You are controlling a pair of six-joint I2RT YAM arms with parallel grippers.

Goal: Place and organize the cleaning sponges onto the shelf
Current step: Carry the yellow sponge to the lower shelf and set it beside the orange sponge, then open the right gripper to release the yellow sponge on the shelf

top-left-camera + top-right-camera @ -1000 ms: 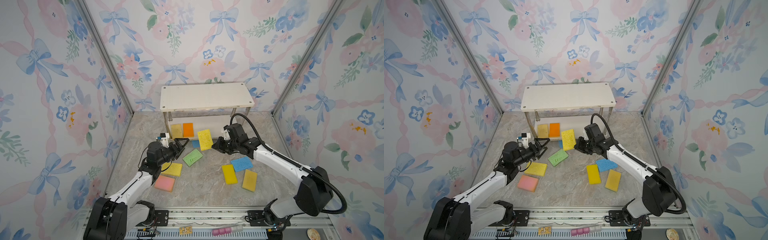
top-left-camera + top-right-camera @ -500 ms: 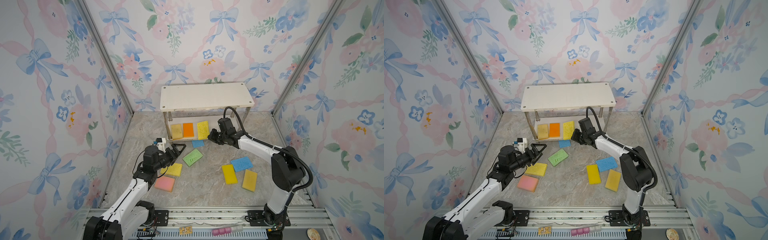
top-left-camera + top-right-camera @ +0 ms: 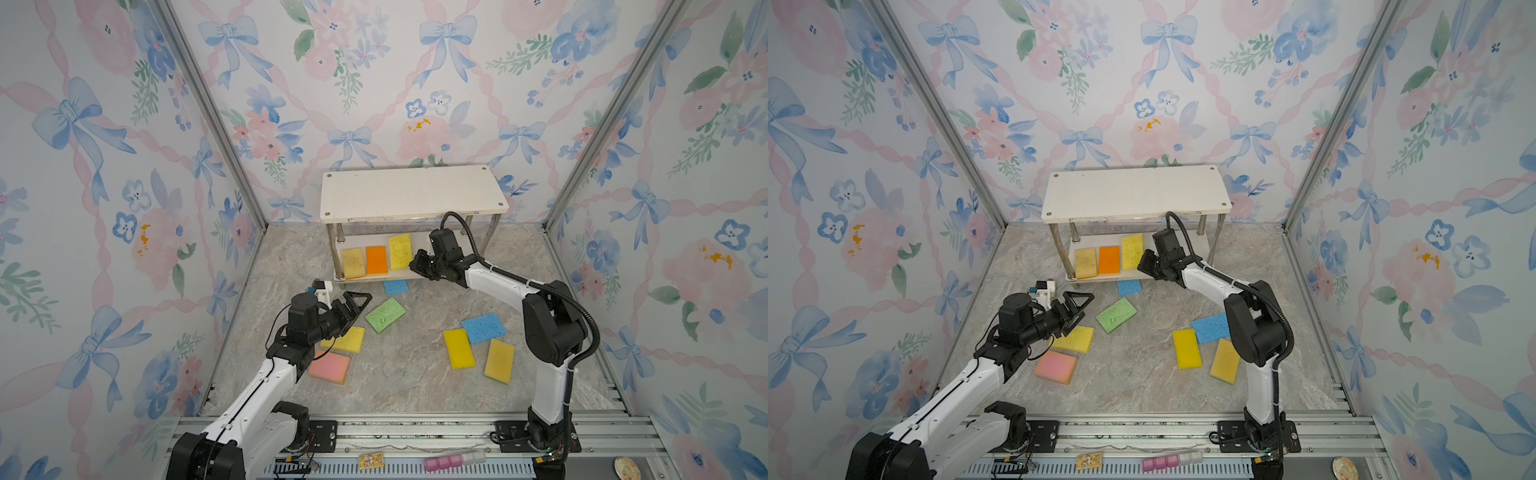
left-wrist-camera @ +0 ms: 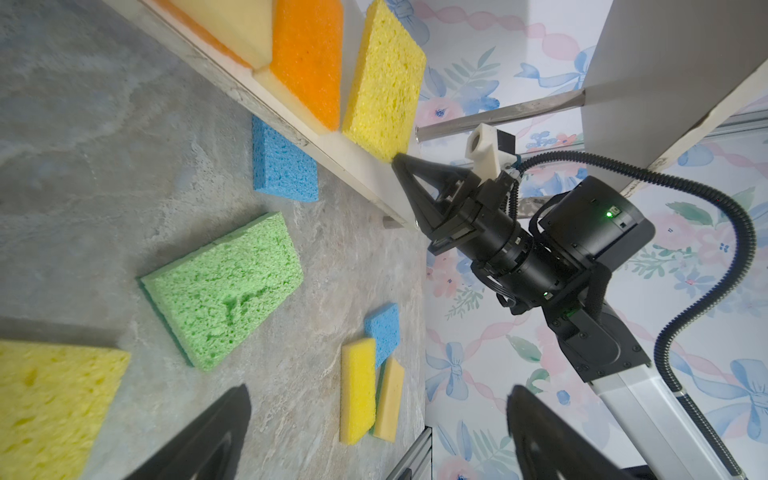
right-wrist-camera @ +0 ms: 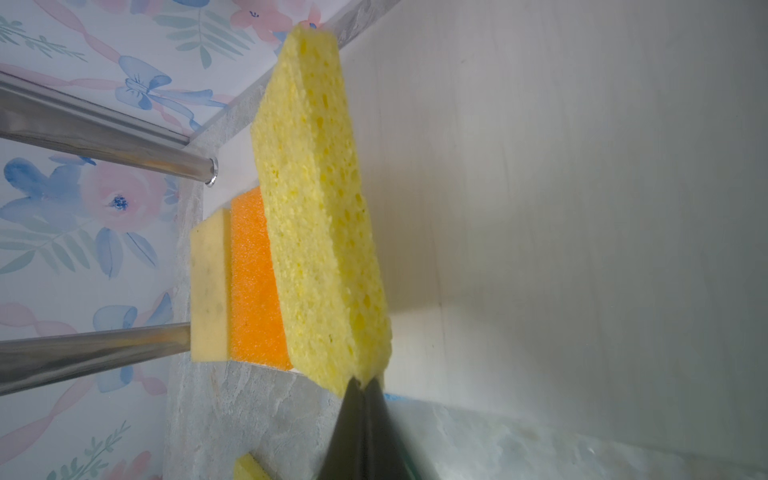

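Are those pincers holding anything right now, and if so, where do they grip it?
The right pincer is shut on one corner of the yellow sponge, at the lower tier of the shelf. The left pincer is open and holds nothing.

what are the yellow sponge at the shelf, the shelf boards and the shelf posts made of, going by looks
The yellow sponge: likely cellulose or foam, matte, riddled with irregular open pores.
The shelf boards: perhaps painted or laminated wood or plastic; smooth, off-white, dull, with fasteners at the corners.
The shelf posts: metal, probably chromed or polished steel; mirror-like streaked reflections.
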